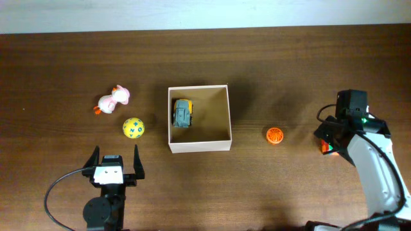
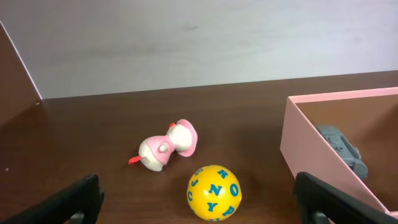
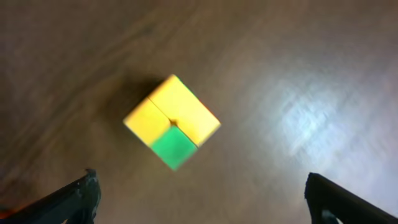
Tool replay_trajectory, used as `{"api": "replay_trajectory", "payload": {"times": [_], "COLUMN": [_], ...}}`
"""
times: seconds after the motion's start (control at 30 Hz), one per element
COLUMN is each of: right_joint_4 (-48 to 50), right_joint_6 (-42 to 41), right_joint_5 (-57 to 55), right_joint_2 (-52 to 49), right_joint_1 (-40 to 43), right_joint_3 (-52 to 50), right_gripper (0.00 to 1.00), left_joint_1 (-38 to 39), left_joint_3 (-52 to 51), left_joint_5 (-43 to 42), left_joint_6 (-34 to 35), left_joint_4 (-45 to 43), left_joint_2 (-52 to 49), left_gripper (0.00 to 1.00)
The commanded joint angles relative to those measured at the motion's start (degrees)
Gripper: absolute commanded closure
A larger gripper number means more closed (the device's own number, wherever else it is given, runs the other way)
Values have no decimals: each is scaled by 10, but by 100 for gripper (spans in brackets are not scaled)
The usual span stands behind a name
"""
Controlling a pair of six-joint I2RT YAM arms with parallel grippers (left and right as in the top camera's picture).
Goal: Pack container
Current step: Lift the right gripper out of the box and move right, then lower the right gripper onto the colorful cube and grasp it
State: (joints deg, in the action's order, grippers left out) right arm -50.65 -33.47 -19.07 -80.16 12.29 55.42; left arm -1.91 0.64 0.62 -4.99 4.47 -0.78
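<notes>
Dark wooden table [image 1: 257,58], pale wall [image 2: 186,37] behind.

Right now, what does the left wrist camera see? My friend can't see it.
A yellow ball with blue letters sits up front on the dark wooden table, with a pink-and-white toy duck just behind it. At the right is the open container, a grey toy car inside, and the open jaws poke in at both bottom corners.

Top-down overhead, low left wrist, shared container [image 1: 199,146] [image 2: 308,149]
</notes>
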Motion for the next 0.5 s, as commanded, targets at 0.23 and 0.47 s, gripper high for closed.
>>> {"api": "replay_trajectory", "payload": {"times": [0.23, 0.47], "right_joint_4": [107, 199], "right_joint_6": [88, 95], "right_joint_5": [-8, -5], "right_joint_2": [-43, -43], "right_joint_1": [9, 18], "right_joint_3": [-35, -109], "right_gripper": [1, 1], "left_joint_1": [-2, -2], "left_joint_3": [-2, -2], "left_joint_5": [-4, -4], "left_joint_6": [-9, -9], "left_joint_4": [3, 3], "left_joint_2": [5, 5], "left_gripper": [1, 1]}}
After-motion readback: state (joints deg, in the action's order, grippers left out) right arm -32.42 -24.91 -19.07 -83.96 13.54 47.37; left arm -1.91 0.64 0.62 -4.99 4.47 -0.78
